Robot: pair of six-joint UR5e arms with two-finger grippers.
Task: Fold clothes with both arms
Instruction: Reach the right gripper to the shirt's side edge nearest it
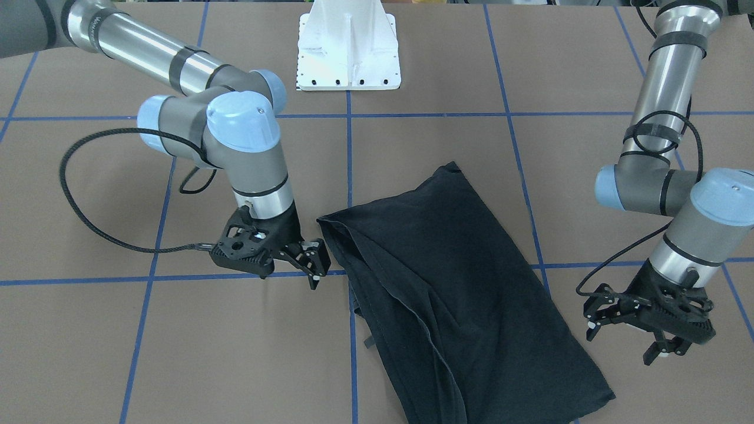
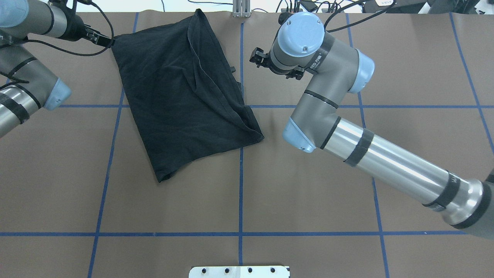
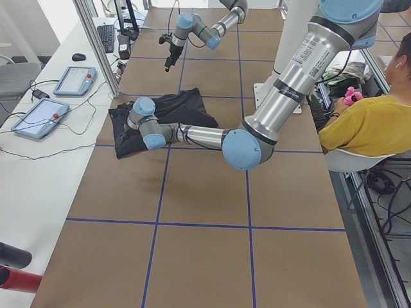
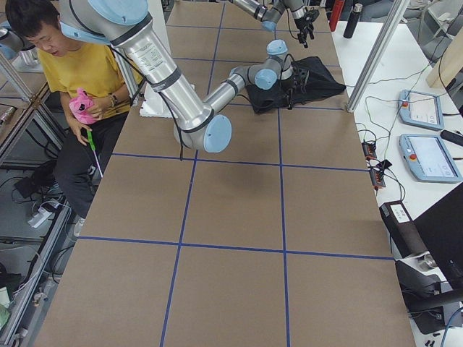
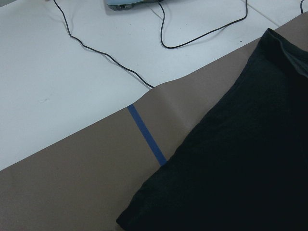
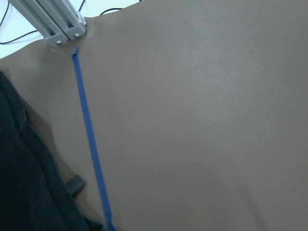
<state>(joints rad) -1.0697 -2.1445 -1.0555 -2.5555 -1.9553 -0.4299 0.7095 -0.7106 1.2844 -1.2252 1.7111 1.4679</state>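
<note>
Two grippers flank the folded black T-shirt [image 1: 447, 282] on the bench [image 1: 88, 353]. We see left gripper [image 1: 624, 338] and right gripper [image 1: 315, 265] fingers [image 1: 318, 254] released, probably poised for another fold.

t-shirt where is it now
In the overhead view the T-shirt lies folded on the table, far and left of centre, between the left gripper and right gripper.

The black T-shirt [image 1: 447, 282] lies folded into a wrinkled, slanted rectangle on the tabletop [image 1: 118, 353]. The grey right arm [image 1: 247, 153] and left arm [image 1: 677, 194] flank it, wrists bent downward.
</note>
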